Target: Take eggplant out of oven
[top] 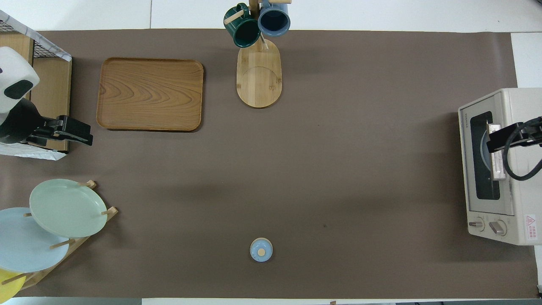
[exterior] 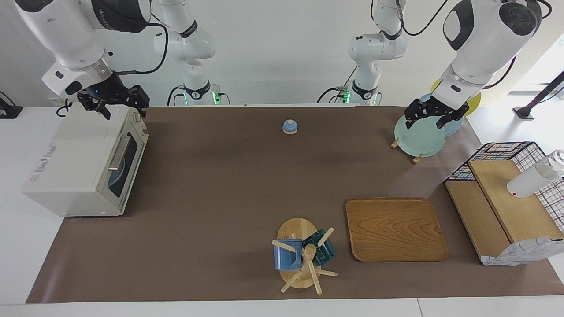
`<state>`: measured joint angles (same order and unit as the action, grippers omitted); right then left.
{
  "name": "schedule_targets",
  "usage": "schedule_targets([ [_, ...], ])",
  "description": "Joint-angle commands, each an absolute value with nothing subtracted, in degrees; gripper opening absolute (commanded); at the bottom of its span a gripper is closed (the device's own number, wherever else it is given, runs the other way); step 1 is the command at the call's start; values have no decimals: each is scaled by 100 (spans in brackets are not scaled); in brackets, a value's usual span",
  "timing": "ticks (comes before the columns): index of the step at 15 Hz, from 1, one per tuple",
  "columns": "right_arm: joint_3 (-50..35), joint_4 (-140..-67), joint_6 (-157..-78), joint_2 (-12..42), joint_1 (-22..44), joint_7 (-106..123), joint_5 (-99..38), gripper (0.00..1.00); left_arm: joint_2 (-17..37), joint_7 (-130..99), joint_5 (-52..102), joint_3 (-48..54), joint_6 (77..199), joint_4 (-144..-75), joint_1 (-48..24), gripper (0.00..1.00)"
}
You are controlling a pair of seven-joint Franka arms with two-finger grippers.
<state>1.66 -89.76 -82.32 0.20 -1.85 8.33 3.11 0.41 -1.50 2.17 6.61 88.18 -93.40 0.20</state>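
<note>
We see a brown-matted tabletop with the oven at the right arm's end, its door shut and its bar handle running along the top of the dark window. The door faces the middle of the tabletop, toward open mat. Through the glass we make out only a pale round shape; the eggplant cannot be seen (so its axis and heading cannot be told).

The right gripper hangs over the middle of the oven, fingers spread wide, holding nothing. The left gripper hangs by the wire basket at the left arm's end, likewise wide and holding nothing.

Other things: a small blue dome lies near the robots at mid-table. A wooden tray and a mug tree with a blue and a green mug stand farther from the robots. A wire basket with wooden boards stands beside the tray, at the left arm's end.
</note>
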Motion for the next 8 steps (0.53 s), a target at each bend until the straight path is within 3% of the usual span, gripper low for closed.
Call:
schedule_targets([
  [1, 167, -9000, -8279, -26, -229, 747, 185, 100, -105, -132, 272, 712, 8886, -9483, 97, 100],
  [8, 158, -9009, -8270, -44, -246, 905, 176, 100, -105, -132, 272, 712, 8886, -9483, 97, 100],
])
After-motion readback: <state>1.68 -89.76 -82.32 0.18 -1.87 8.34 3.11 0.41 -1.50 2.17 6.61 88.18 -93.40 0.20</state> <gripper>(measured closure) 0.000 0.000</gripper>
